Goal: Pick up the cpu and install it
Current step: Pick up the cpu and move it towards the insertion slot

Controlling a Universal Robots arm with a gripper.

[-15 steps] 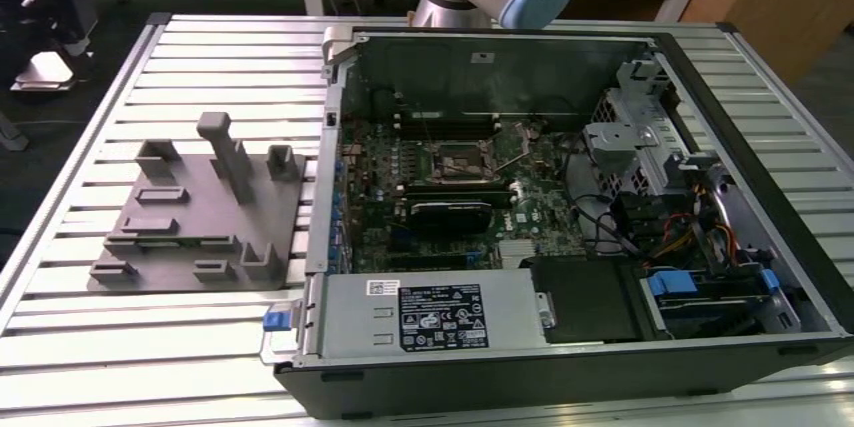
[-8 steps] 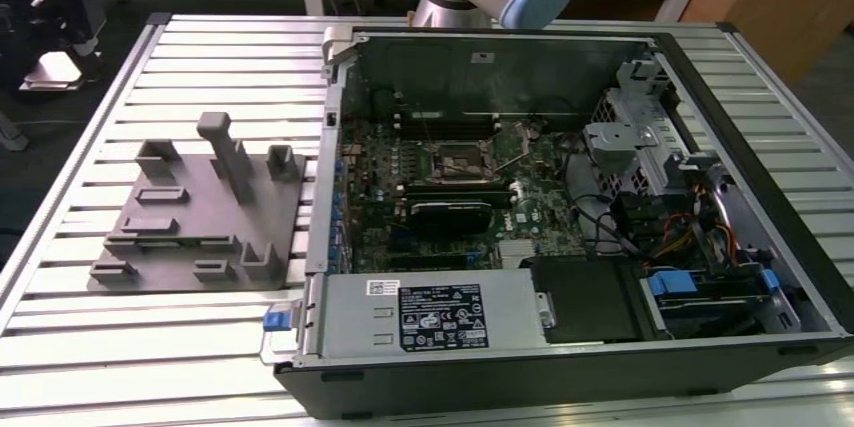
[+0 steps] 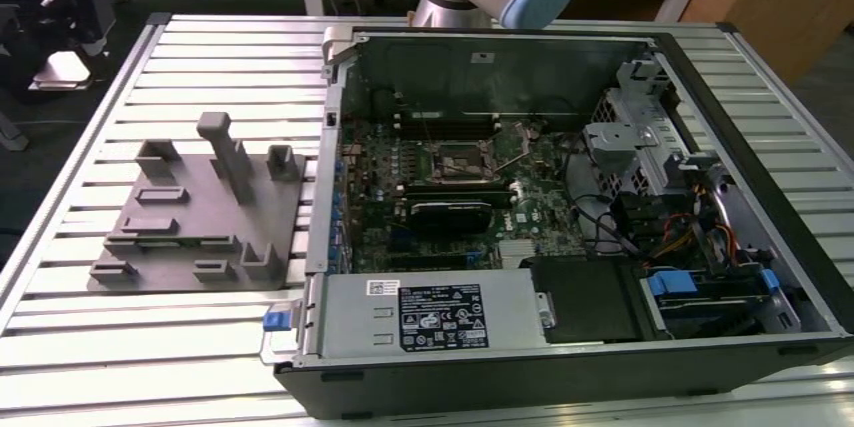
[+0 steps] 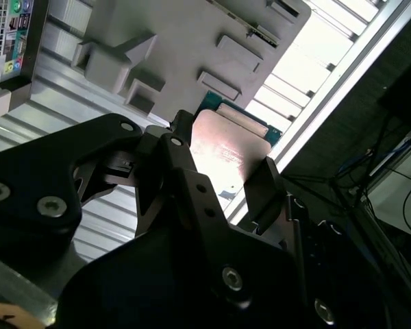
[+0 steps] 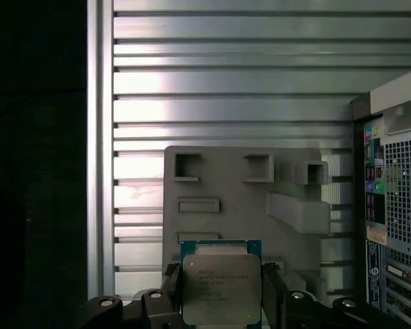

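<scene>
Over the grey fixture block [image 5: 240,199] on the slatted table [image 5: 226,82], holds the cpu [image 5: 221,291] up in the air, with the end effector [image 5: 220,301] clamped tight on two of its side edges and the metal top showing in the first wrist view. Hangs well apart from the black socket [image 3: 461,157] inside the open computer case [image 3: 747,97], so probably has a long way to carry. Could drop the chip by letting its thin edges slide between the fingers [image 5: 272,291]. Could let it tip in the grip and then set it down crooked. Could bump the case wall or the wires [image 3: 627,237] on the way in, with so many parts packed close around the board. Could bend the tiny socket pins by pushing down while off to one side or turned the wrong way. Looks light and smooth, so likely needs a slow, level move. As for writing, shows faint dark print on the cpu's metal top, but cannot make out the words. Shows a white label [image 3: 441,317] with black print on the silver power box [image 3: 354,332] at the near side of the case in the exterior view, also not to be read from here.
</scene>
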